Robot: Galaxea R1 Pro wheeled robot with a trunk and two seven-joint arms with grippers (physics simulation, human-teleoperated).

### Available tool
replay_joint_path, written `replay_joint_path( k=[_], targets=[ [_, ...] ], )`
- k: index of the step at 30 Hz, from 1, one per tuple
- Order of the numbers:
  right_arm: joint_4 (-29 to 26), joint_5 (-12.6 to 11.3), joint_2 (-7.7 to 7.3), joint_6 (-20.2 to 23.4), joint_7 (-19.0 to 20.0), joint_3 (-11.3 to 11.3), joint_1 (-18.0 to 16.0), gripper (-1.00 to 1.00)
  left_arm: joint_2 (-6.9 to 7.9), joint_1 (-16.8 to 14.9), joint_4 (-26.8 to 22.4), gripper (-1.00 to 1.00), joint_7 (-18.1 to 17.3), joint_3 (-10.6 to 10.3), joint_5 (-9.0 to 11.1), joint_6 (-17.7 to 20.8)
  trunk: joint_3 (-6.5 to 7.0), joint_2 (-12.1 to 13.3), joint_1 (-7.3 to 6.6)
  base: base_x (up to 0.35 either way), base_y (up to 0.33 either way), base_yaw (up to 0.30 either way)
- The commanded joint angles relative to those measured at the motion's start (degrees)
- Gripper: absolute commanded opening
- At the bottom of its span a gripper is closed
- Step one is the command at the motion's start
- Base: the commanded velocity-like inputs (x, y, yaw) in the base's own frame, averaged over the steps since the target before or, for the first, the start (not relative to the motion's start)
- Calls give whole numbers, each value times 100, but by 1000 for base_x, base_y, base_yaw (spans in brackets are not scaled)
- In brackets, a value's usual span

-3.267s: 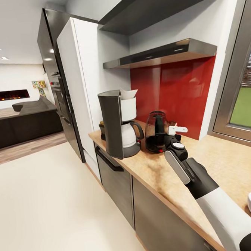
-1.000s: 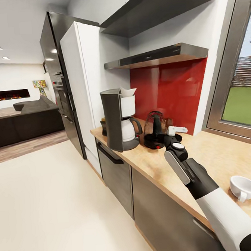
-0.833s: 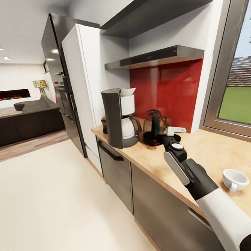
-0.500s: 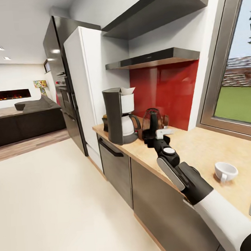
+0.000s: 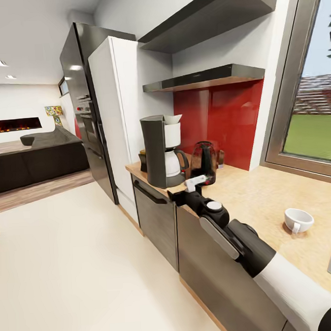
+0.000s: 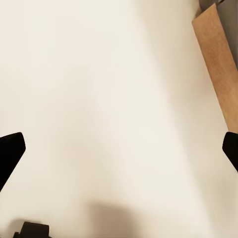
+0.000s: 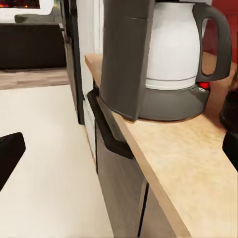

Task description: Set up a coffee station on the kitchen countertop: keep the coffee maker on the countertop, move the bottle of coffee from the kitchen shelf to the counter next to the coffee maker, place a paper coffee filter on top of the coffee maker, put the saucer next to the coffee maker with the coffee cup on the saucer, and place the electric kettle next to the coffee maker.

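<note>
One coffee maker [image 5: 162,151], one electric kettle [image 5: 204,162], one coffee cup [image 5: 297,220], both grippers' fingers seemingly spread wide, empty.

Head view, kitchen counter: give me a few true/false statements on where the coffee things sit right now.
1. The coffee maker stands on the countertop. True.
2. The kettle sits on the wall shelf. False: it is on the countertop, on the window side of the coffee maker.
3. A white paper filter sits on top of the coffee maker. True.
4. The coffee cup stands right beside the coffee maker. False: it is far along the countertop, near the window.
5. The right gripper holds the cup. False: nothing shows in its jaws.
</note>
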Motion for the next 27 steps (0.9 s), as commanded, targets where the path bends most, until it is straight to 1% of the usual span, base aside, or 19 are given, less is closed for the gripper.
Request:
replay_joint_path(
  k=[1, 2, 5, 6, 7, 10, 11, 14, 15, 18, 19, 20, 22, 23, 25, 27],
  targets=[
    [-7, -58, -6, 12, 142, 19, 0, 100, 1, -5, 9, 100, -35, 45, -4, -6, -6, -4, 0, -5, 5, 0],
    [6, -81, -10, 11, 1148, 20, 197, 100, 2, -5, 9, 100, -35, 45, -4, -6, -6, -4, 0, -2, 2, 0],
    [31, -90, -22, 9, 1854, 17, 417, 100, 1, -5, 9, 100, -39, 45, -4, -6, -6, -4, 0, -1, 1, 0],
    [49, -86, -30, 5, 2356, 12, 591, 100, 4, -5, 9, 100, -46, 45, -3, -6, -6, -4, 0, 0, 0, 0],
    [65, -75, -49, -10, 3037, 3, 897, 100, 6, -5, 4, 100, -53, 45, 1, -6, -6, -4, 0, 0, 0, 0],
    [128, -67, -80, -135, 3630, -6, 1239, 100, 8, -5, 2, 100, -59, 45, 3, -6, -6, -4, 0, 0, 0, 0],
    [266, -61, -140, -327, 3994, -9, 1466, 100, 10, -5, -2, 100, -63, 43, 3, -6, -6, -4, 0, 0, 0, 0],
    [655, -55, -215, -772, 4434, -4, 1771, 100, 19, -5, -13, 100, -70, 41, 4, -6, -6, -4, 0, 0, 0, 0],
    [1015, -58, -249, -1137, 4648, -2, 1960, 100, 38, -5, -45, 100, -76, 39, 4, -6, -6, -4, 0, 0, 0, 0],
    [1661, -66, -281, -1699, 4904, 1, 2221, 100, 67, -5, -124, 100, -88, 40, 4, -6, -6, -4, 0, 0, 0, 0],
    [2142, -73, -294, -2075, 5065, 0, 2379, 100, 78, -5, -168, 100, -104, 41, 4, -6, -6, -4, 0, 0, 0, 0],
    [2442, -75, -302, -2299, 5167, -3, 2460, 100, 83, -5, -183, 100, -138, 41, 4, -6, -6, -4, 0, 0, 0, 0],
    [3468, -81, -333, -3017, 5476, -10, 2699, 100, 97, -5, -215, 100, -305, 43, 3, -6, -6, -4, 0, 0, 0, 0],
    [3979, -86, -351, -3295, 5566, -11, 2784, 100, 100, -5, -221, 100, -391, 42, 0, -4, -6, -4, 0, 0, 0, 0],
    [4471, -90, -363, -3521, 5623, -14, 2841, 100, 102, -5, -217, 100, -451, 40, -1, -2, -6, -4, 0, 0, 0, 0],
    [5305, -137, -375, -3841, 5684, -15, 2901, 100, 104, -5, -195, 100, -516, 38, -6, 1, -6, -4, 0, 0, 0, 0]
  ],
)
